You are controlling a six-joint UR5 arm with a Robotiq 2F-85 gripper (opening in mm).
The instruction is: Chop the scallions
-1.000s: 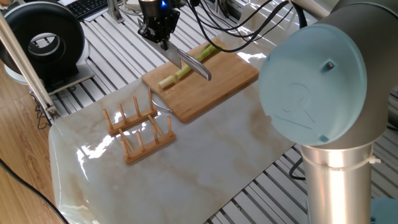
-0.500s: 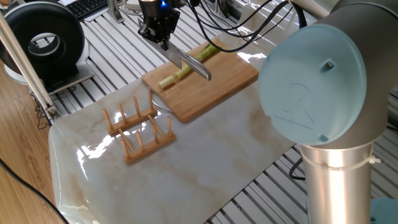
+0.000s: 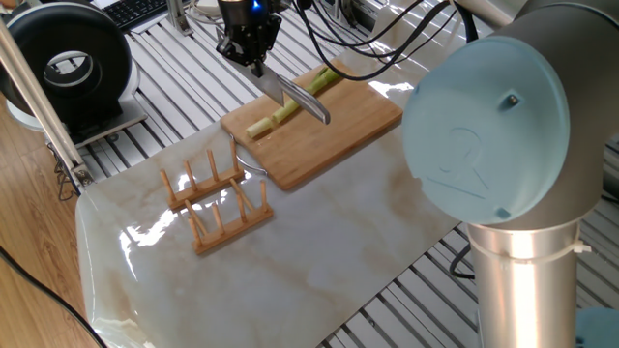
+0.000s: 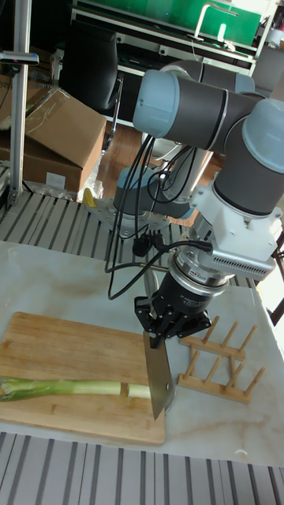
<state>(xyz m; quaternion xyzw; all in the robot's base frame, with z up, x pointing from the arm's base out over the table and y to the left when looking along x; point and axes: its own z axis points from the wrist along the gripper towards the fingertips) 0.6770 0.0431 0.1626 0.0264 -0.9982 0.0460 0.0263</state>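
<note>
One scallion stalk (image 4: 71, 387) lies along the cutting board (image 4: 71, 347), and the gripper (image 4: 168, 331) has its jaws pinching a knife (image 4: 158, 379) set across its whitish end. Chopping looks to be in hand; next the blade should move sideways toward the stalk's green end.

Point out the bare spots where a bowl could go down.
Free: marble slab nearer the camera than the wooden rack, and the cutting board corner right of the knife. Crowded: the board's middle, where the tool holds the knife over the scallions.
</note>
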